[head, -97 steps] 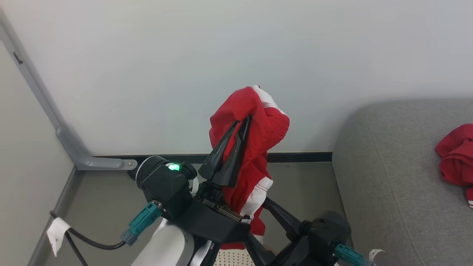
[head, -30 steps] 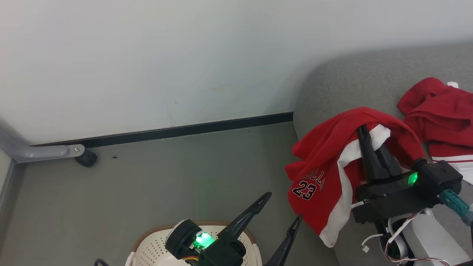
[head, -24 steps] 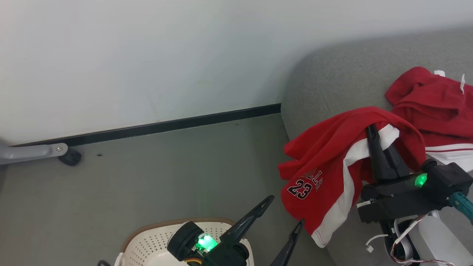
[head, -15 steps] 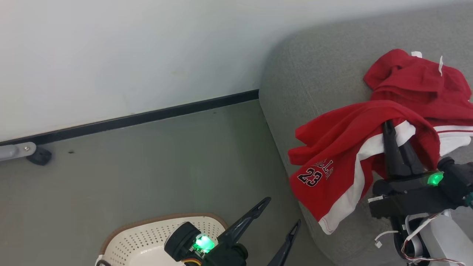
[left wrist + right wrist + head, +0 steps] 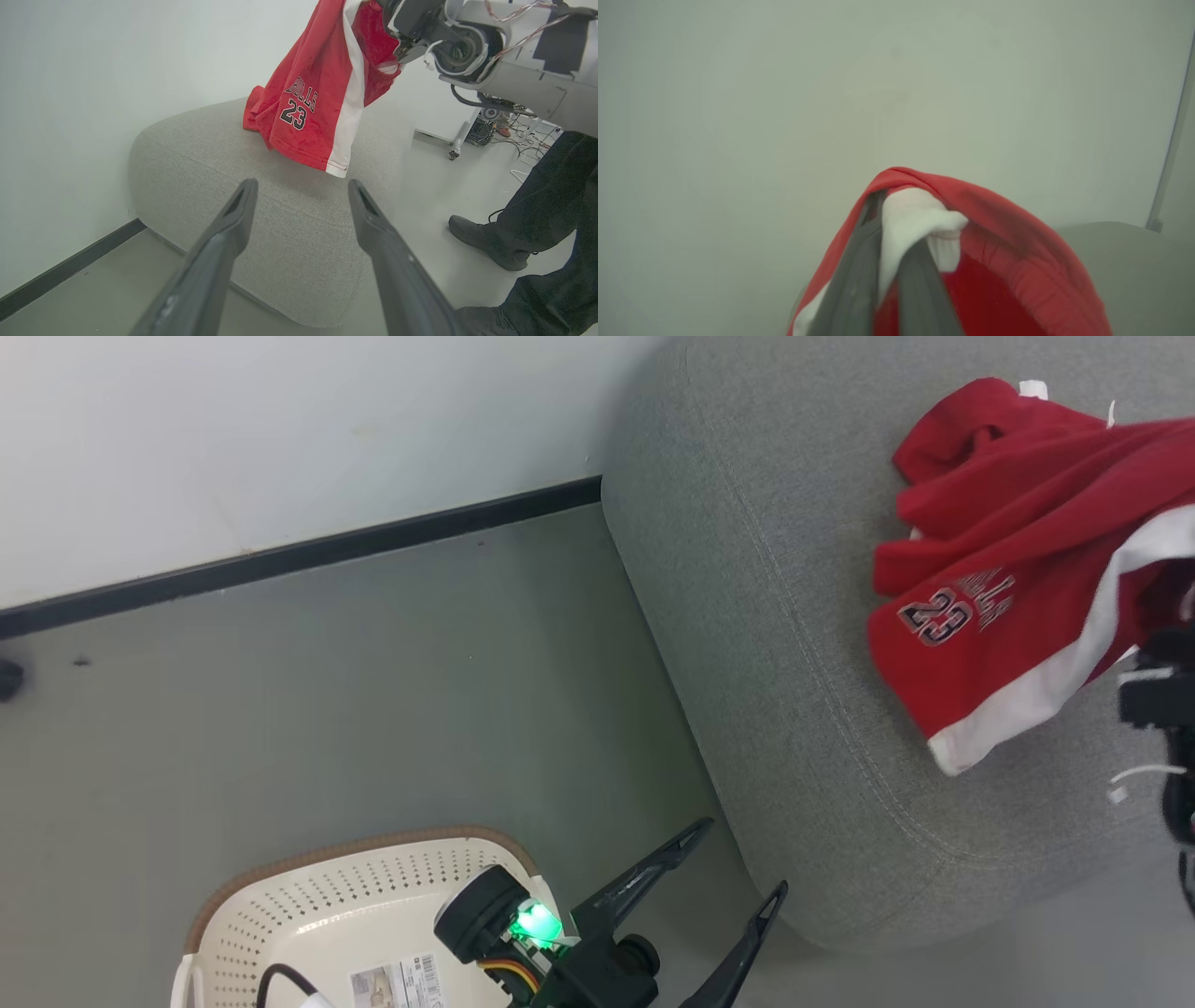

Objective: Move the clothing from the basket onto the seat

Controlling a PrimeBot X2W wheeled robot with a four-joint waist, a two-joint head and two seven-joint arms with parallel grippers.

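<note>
The right end effector [image 5: 887, 242] is closed on the red jersey [image 5: 980, 644], pinching a fold of its white trim between the 2 dark fingers. In the right wrist view, red cloth drapes over and around the fingertips. The jersey hangs from that grip over the grey seat [image 5: 775, 616], with its dark "23" lettering facing the rounded corner and a white stripe running down to the hem. In the left wrist view the hem hangs low over the cushion with a shadow beneath it; I cannot tell whether any part of it touches the fabric.

A second red garment [image 5: 962, 429] with white tags lies on the seat behind the jersey, and the two overlap in the head view.

The left end effector [image 5: 742, 859] is open and holds nothing. Its 2 fingers are spread wide, high over the floor [image 5: 373, 709], between the basket [image 5: 308, 915] and the seat's corner. The cream basket stands on the floor near the seat, with a barcode sticker [image 5: 397, 980] inside it.

A person's shoe [image 5: 490, 242] and dark trouser leg [image 5: 551, 196] stand on the floor beyond the seat.
</note>
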